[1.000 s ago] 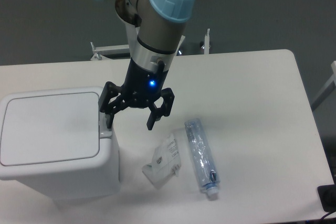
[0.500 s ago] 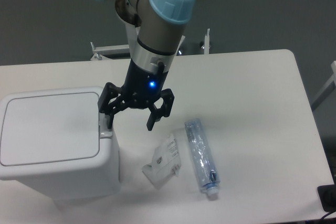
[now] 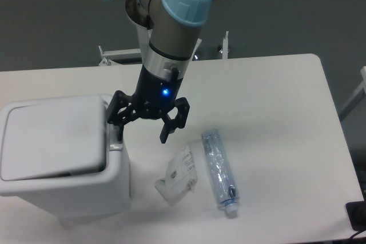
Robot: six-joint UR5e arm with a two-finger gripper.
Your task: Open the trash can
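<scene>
The white trash can (image 3: 68,190) stands at the table's front left. Its flat lid (image 3: 54,138) is lifted a little at its near and right edges, with a dark gap under it. My gripper (image 3: 142,132) is open, pointing down at the can's right rim. Its left finger (image 3: 119,131) rests at the small latch (image 3: 115,146) on that rim, and its right finger hangs over the table beside the can. It holds nothing.
A crushed clear plastic bottle (image 3: 219,171) lies on the white table (image 3: 274,101) right of the gripper. A crumpled white wrapper (image 3: 178,175) lies between the bottle and the can. Metal brackets stand at the table's back edge.
The lid has popped up from flat and shut to slightly raised. The gripper has hardly moved.
</scene>
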